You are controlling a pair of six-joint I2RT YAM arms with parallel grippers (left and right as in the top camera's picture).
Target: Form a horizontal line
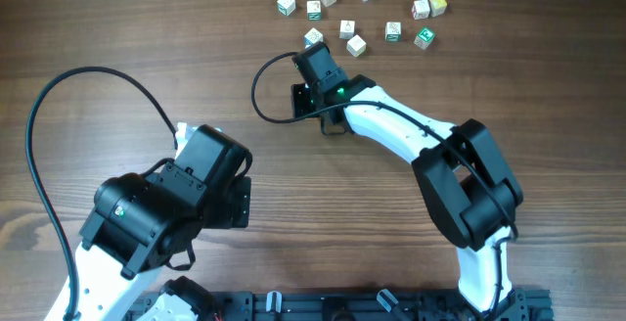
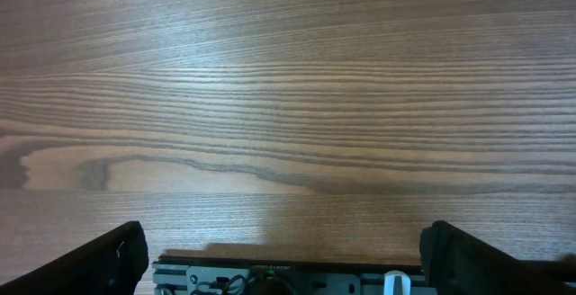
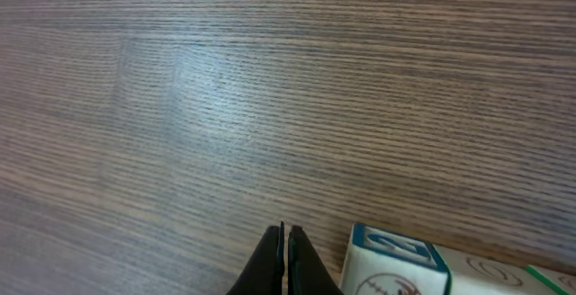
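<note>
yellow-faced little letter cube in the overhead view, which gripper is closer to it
Right. The right gripper sits below-left of the yellow-faced little letter cube; the left gripper is far off at lower left.

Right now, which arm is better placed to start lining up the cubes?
Right. The right fingers, shut, sit beside a blue-lettered cube near the loose cubes; the left fingers, open, face only table.

Overhead looks straight down; only the right wrist view skims table (image 2: 288, 79) close.
</note>
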